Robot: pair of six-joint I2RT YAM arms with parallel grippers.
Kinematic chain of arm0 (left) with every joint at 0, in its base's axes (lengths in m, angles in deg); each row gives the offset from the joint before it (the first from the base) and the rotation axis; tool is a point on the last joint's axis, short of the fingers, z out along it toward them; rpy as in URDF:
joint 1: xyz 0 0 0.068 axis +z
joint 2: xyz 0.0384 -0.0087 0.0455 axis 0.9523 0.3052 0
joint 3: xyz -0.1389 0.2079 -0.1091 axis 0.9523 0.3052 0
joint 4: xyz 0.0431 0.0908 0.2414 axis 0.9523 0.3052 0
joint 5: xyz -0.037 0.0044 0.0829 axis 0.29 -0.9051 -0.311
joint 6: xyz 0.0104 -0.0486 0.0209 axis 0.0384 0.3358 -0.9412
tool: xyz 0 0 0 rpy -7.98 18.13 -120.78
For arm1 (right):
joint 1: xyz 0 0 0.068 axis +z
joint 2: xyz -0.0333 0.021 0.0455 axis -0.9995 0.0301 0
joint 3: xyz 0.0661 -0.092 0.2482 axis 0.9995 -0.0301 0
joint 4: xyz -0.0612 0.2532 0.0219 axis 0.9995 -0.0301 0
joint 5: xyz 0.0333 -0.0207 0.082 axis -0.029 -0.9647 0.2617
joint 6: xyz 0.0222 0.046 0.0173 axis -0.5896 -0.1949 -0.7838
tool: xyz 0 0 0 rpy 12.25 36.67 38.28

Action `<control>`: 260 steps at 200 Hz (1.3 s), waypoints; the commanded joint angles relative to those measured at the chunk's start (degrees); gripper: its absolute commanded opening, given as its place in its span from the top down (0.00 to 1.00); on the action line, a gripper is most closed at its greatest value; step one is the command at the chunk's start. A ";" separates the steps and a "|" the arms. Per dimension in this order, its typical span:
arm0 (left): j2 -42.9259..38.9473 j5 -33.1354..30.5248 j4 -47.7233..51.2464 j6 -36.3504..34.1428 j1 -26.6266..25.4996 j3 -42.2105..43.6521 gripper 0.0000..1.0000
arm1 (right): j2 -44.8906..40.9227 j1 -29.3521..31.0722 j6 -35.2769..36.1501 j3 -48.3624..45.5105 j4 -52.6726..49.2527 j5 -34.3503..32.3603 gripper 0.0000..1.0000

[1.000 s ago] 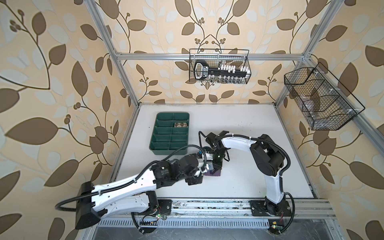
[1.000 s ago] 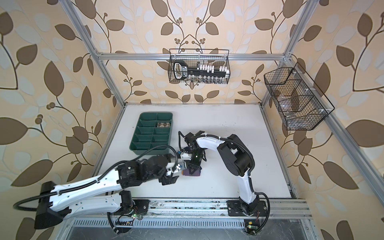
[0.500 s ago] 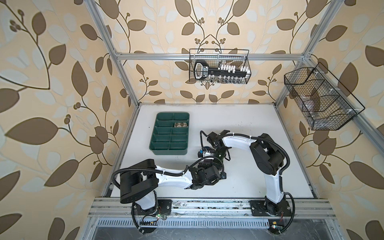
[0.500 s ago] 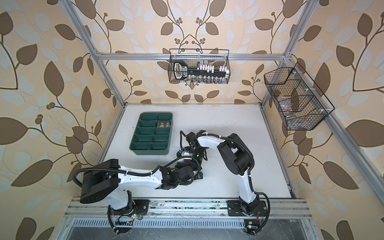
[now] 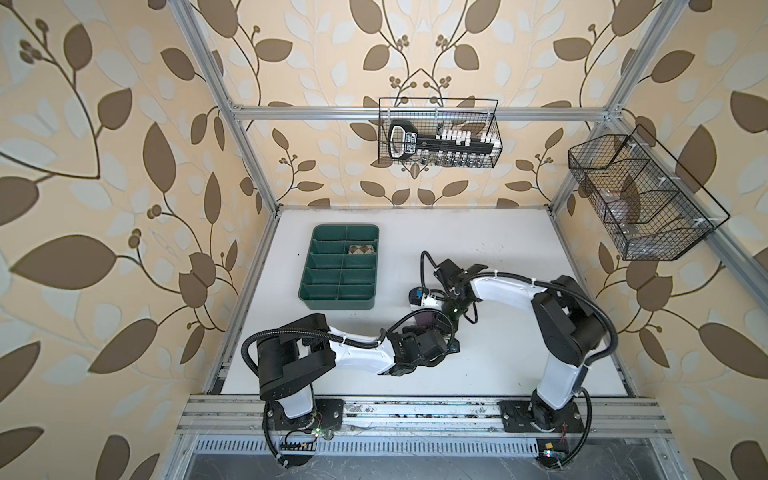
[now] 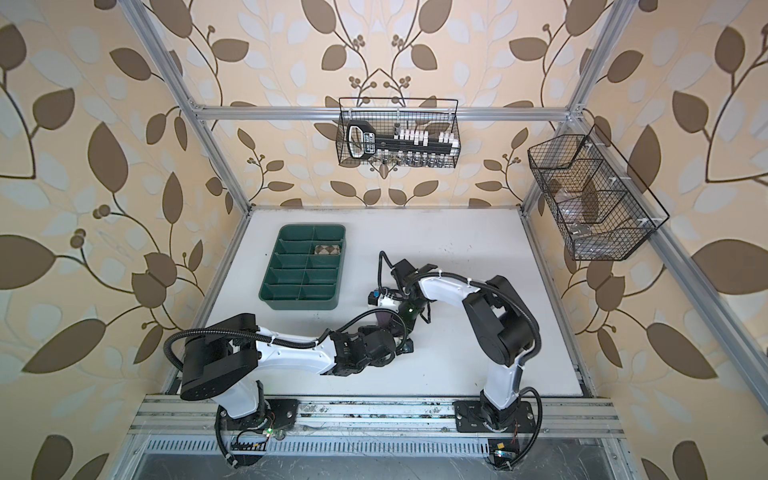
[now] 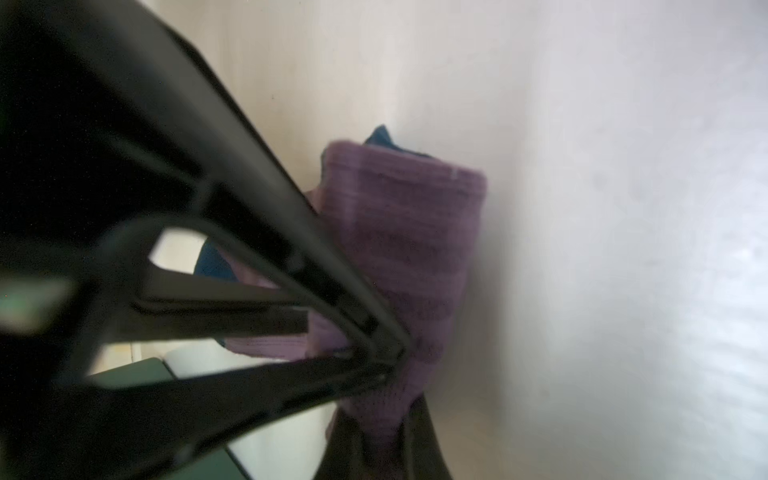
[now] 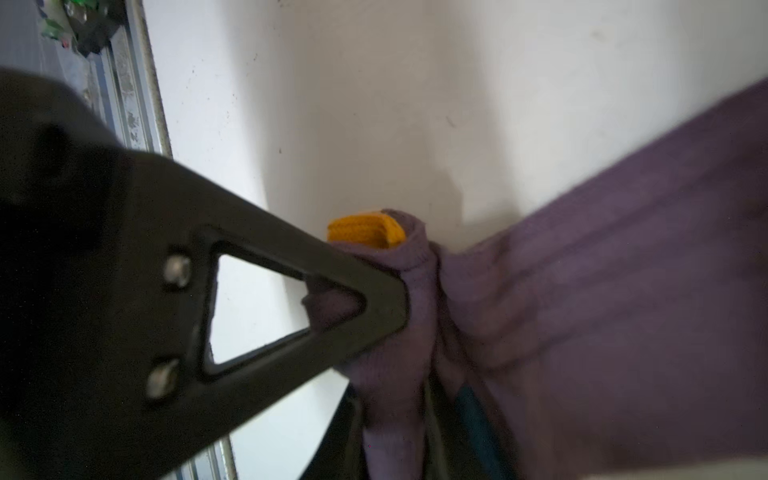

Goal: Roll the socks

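The tan argyle sock (image 5: pixel 362 249) sits bundled in the green divided tray (image 5: pixel 336 304), right column, second compartment from the far end. The action is just to its right, where the purple sock (image 5: pixel 424 319) is bunched between both arms over the white table (image 5: pixel 498 374).

Within the last second the left arm has drawn its elbow in and reached across. The left gripper (image 7: pixel 392 359), wide open a moment ago, has clamped down, while the right gripper (image 7: pixel 380 436), tight until now, has begun to ease. That looks like a handover of the roll, so the bundle can be finished without springing open.

The left fingers are pressed together, pinching a fold of purple knit near the dark blue toe (image 7: pixel 380 135). One left finger leans into the fabric next to the orange-yellow cuff (image 8: pixel 365 235). The sock runs between the right pair, but whether they grip it cannot be told.
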 commanded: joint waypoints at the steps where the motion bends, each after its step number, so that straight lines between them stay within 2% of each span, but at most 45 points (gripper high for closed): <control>1: 1.33 4.70 6.44 0.43 0.33 0.17 1.00 | -8.27 -3.69 -4.17 -2.58 6.76 -3.14 0.00; 16: 1.42 5.45 7.11 0.38 0.67 -0.17 1.00 | -12.05 -5.91 -6.98 -3.26 6.73 -4.09 0.00; 35: 1.43 7.38 9.43 0.30 1.28 -1.14 1.00 | -17.78 -9.48 -12.67 -4.11 8.22 -9.71 0.00; 59: 1.01 14.89 17.91 0.43 2.87 -5.10 1.00 | -29.92 -15.41 -18.63 -7.11 13.95 -15.23 0.00; 77: 3.09 24.13 29.35 0.54 5.32 -11.80 1.00 | -39.68 -20.80 -25.02 -11.66 23.46 -11.38 0.00; 97: 6.86 32.48 38.07 1.23 8.69 -18.04 1.00 | -49.06 -24.87 -40.41 -20.08 38.46 -8.63 0.00; 107: 8.58 35.80 40.71 1.64 10.47 -20.11 1.00 | -52.73 -25.31 -48.32 -24.00 44.44 -10.03 0.00; 116: 10.11 38.64 43.31 1.90 12.15 -21.90 1.00 | -55.26 -25.55 -50.88 -27.00 49.76 -6.72 0.00; 122: 10.81 39.64 44.02 2.77 13.14 -22.83 1.00 | -56.80 -25.45 -49.60 -28.57 52.70 -2.72 0.01; 128: 11.34 41.41 44.77 3.39 14.09 -23.49 1.00 | -58.06 -24.83 -47.33 -29.67 54.29 0.12 0.07; 139: 12.17 43.92 45.86 4.03 15.48 -24.37 1.00 | -60.52 -22.11 -41.53 -29.80 50.52 -1.63 0.14; 153: 12.56 46.48 46.09 4.77 16.83 -24.72 1.00 | -63.53 -15.35 -28.65 -28.66 41.72 -11.27 0.19; 170: 13.24 48.63 45.62 5.62 18.30 -24.60 1.00 | -66.79 -2.77 -11.41 -29.60 35.33 -23.65 0.26; 185: 14.90 50.71 46.32 5.95 19.71 -25.69 1.00 | -68.85 7.91 1.51 -31.60 30.91 -31.45 0.27; 194: 15.98 52.16 47.40 5.59 20.37 -26.58 1.00 | -69.71 13.93 6.81 -32.84 29.21 -35.79 0.27; 217: 17.74 54.18 49.02 5.18 21.96 -28.47 1.00 | -68.98 27.41 14.45 -36.07 27.40 -45.25 0.28; 232: 18.35 54.79 49.38 5.28 22.66 -28.98 1.00 | -65.86 33.54 17.14 -37.12 27.00 -49.47 0.29; 260: 19.05 55.20 49.81 5.44 23.22 -29.64 1.00 | -54.03 35.32 16.32 -36.98 28.91 -48.58 0.34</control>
